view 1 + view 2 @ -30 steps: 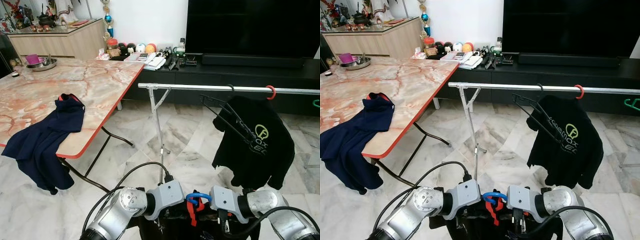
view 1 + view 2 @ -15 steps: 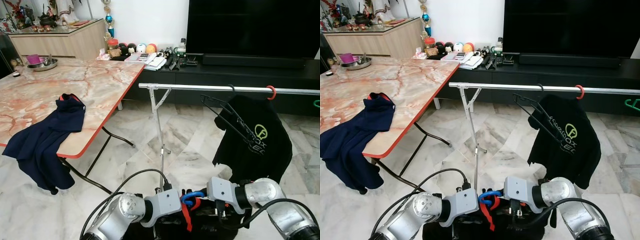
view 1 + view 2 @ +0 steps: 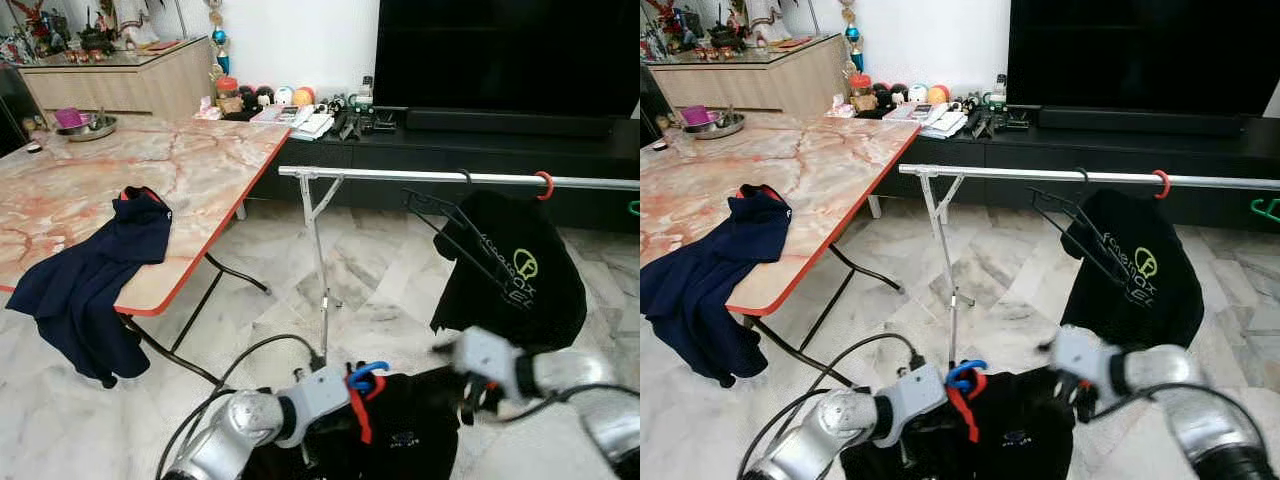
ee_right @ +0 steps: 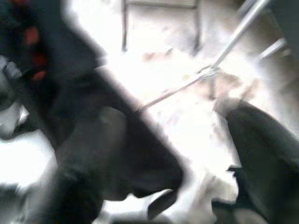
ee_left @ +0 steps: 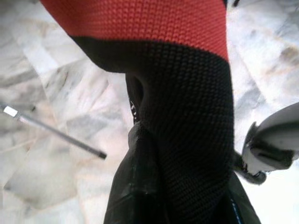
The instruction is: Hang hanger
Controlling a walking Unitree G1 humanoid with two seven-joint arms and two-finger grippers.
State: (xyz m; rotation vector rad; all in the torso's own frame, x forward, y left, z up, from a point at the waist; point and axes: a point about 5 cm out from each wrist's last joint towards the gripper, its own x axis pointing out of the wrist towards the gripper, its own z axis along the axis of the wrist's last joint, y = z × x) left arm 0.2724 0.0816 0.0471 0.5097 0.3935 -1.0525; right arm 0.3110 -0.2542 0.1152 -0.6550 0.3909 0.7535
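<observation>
Hanger left with one arm, right arm pulling away

Blue plastic hanger hook (image 3: 368, 375) low in front of the robot, carrying a black shirt with red collar (image 3: 400, 430); well below and short of the silver clothes rail (image 3: 420, 176). Not yet hung.

Left gripper (image 3: 335, 395) under the hook, buried in cloth. Left wrist view shows red-and-black knit fabric (image 5: 187, 107) pressed close against the camera; fingers hidden, so cannot tell whether it clamps the hanger, though the garment hangs from that side.

Right gripper (image 3: 478, 395): half a second ago it sat close against the hook beside the left; now swung out to the robot's right, blurred with motion. Fingers unreadable in the smeared right wrist view.

Reading: support has likely passed to the left arm alone, and the lift to the rail is still to come.

Further out: black printed T-shirt (image 3: 515, 275) already hanging on the rail; navy garment (image 3: 95, 270) draped over the marble-topped table's (image 3: 200, 170) edge.
</observation>
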